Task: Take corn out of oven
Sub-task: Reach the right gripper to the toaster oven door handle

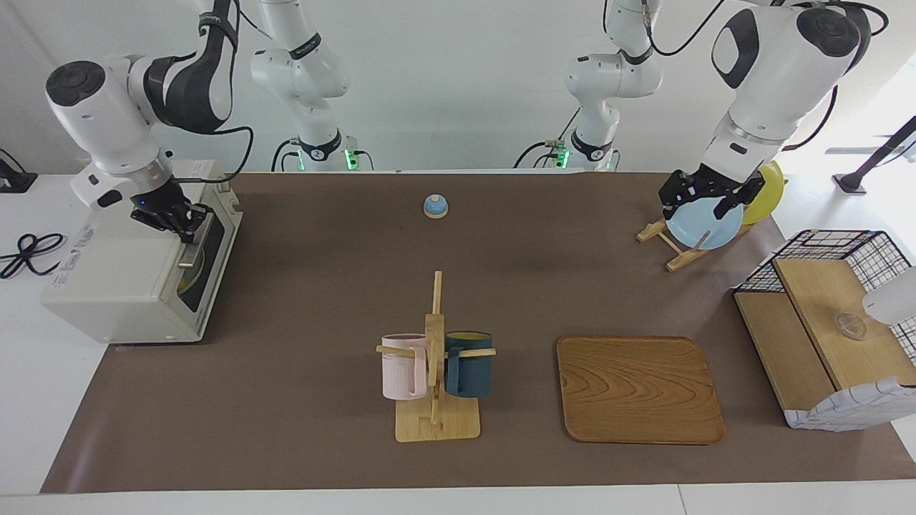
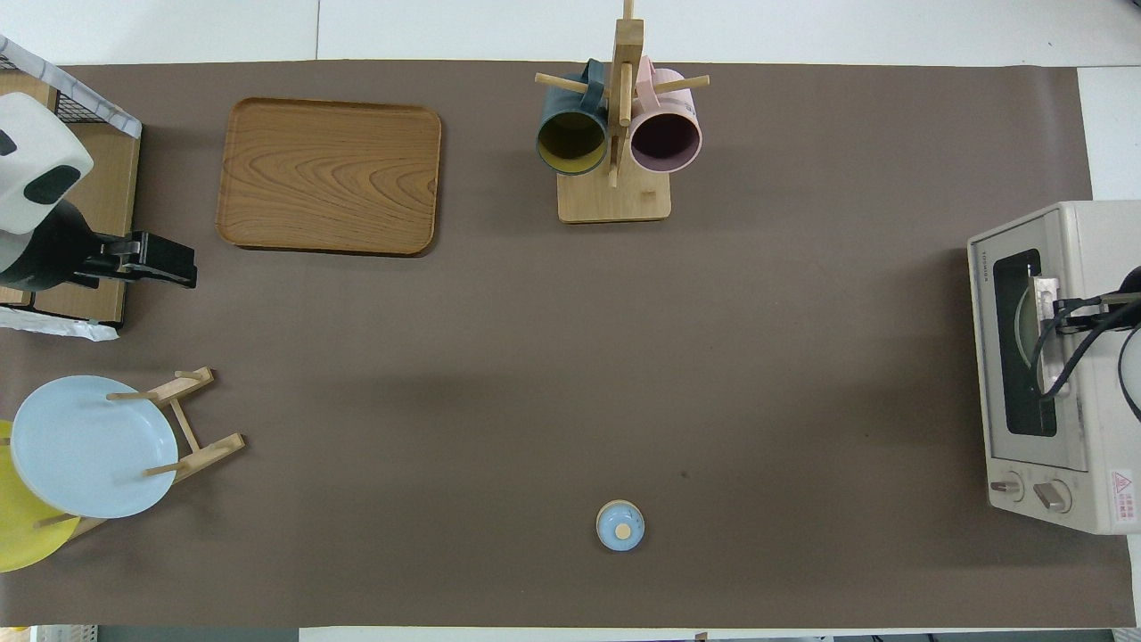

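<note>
The off-white oven (image 1: 122, 279) (image 2: 1096, 374) stands at the right arm's end of the table with its dark glass door closed. The corn is hidden inside; only a dim yellowish shape shows through the glass (image 1: 189, 275). My right gripper (image 1: 184, 220) (image 2: 1056, 308) reaches down over the oven's top front edge and is shut on the door's metal bar handle (image 1: 193, 247) (image 2: 1052, 366). My left gripper (image 1: 705, 204) (image 2: 169, 267) waits open in the air at the left arm's end of the table, holding nothing.
A mug rack (image 1: 435, 357) with a pink and a dark blue mug stands mid-table, beside a wooden tray (image 1: 637, 390). A small blue bell (image 1: 436, 206) lies nearer the robots. A plate rack with a blue plate (image 1: 705, 225) and a wire-sided shelf (image 1: 823, 336) stand at the left arm's end.
</note>
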